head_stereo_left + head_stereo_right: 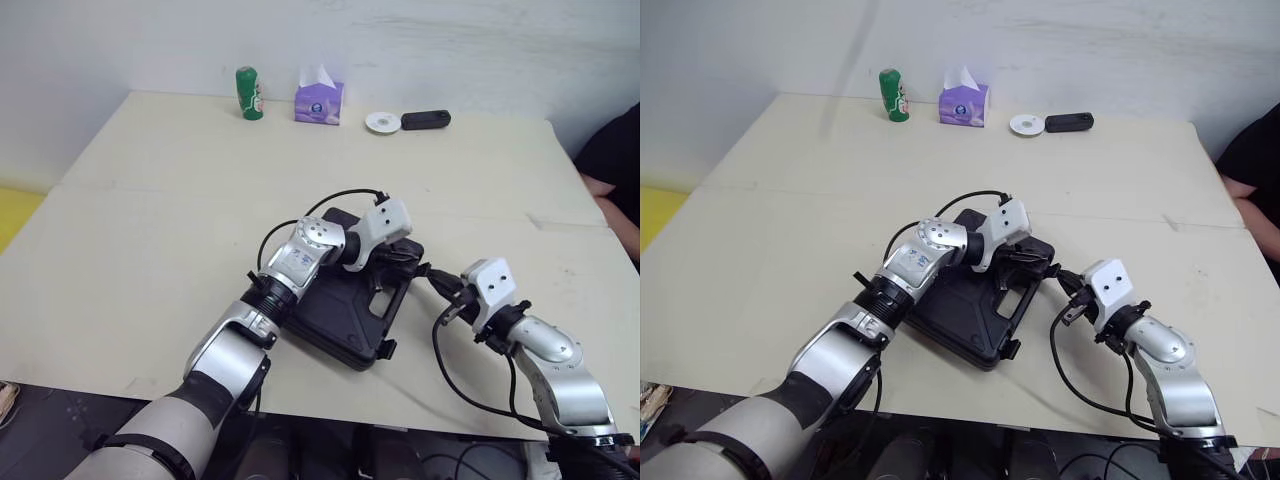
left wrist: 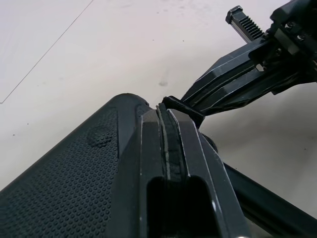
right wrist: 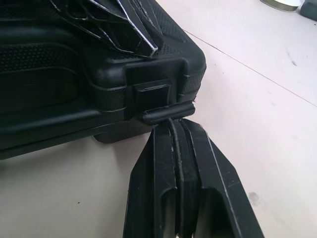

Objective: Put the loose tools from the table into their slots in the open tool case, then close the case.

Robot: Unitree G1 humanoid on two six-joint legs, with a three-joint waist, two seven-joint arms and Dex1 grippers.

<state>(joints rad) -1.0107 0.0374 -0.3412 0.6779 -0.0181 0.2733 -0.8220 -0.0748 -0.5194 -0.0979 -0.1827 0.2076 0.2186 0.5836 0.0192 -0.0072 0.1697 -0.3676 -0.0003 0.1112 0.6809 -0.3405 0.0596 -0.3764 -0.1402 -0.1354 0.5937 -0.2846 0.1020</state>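
Both arms have silver-grey metal shells with black rings at the seams. On the left arm a round silver joint cap sits just behind the left wrist block, which is white and boxy. Farther behind come a black collar, then a light grey upper cover with a black band. The left cable is black and loops behind that block. The right arm has the right wrist block, white with small dark dots, and the black right cable behind it. Ahead of each block sit the left tool and right tool, each with two angular black fingers and dark rubber pad strips on their inner faces.
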